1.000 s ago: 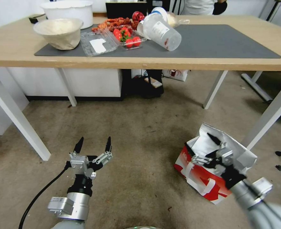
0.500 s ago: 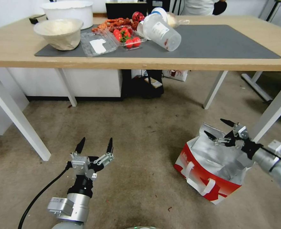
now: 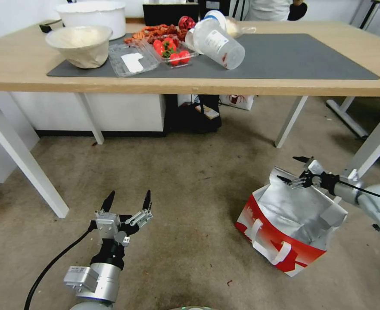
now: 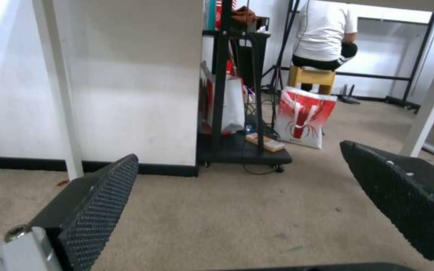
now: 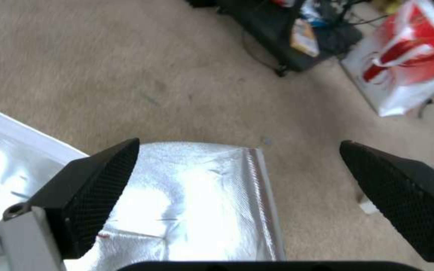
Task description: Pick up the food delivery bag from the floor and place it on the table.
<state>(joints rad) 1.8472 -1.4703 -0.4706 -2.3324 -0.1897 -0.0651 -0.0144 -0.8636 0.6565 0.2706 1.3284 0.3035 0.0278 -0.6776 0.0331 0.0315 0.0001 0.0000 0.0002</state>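
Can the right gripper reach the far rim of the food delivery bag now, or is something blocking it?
Probably yes. The right gripper hangs open just above the far foil rim of the food delivery bag, which stands open on the floor; nothing lies between them.

No writing can be read anywhere. The clear plastic cup (image 3: 218,42) lying on its side on the counter (image 3: 285,84) carries a white label with dark print, too small to make out. The flat clear lid (image 3: 132,59) beside the strawberries bears a white sticker that looks blank. The red and white bag (image 4: 305,117) standing on the floor behind the counter shows a red graphic, not letters.
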